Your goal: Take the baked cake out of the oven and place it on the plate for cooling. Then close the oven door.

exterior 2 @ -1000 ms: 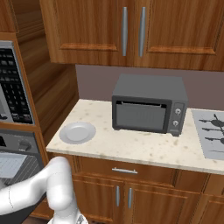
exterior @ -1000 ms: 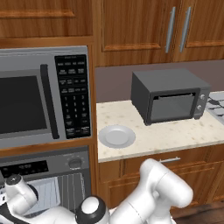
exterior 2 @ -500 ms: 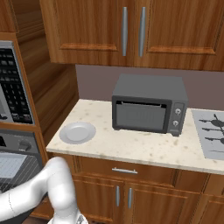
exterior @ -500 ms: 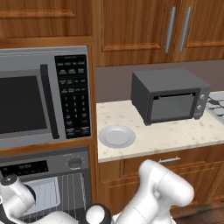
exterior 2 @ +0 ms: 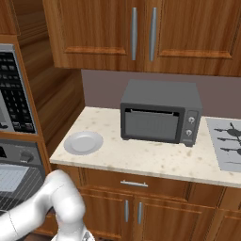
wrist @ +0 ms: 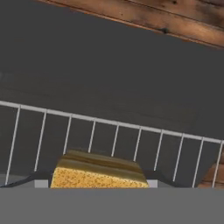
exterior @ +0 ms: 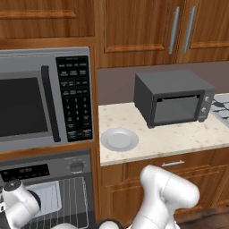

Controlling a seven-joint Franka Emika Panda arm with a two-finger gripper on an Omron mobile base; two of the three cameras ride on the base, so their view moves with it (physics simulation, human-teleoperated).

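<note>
Cake between finger tips, rack edge just beyond.

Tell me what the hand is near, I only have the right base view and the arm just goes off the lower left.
Observer: The hand view shows the cake right in front of the hand, above the oven's wire rack.
Operator: Is the hand closed on it?
Observer: I cannot tell; the fingertips are hidden at the bottom edge of the hand view.
Operator: Is the oven open?
Observer: The left base view shows the rack exposed below the oven's control panel.
Operator: And the plate?
Observer: The plate is empty there too, beside the microwave.
</note>
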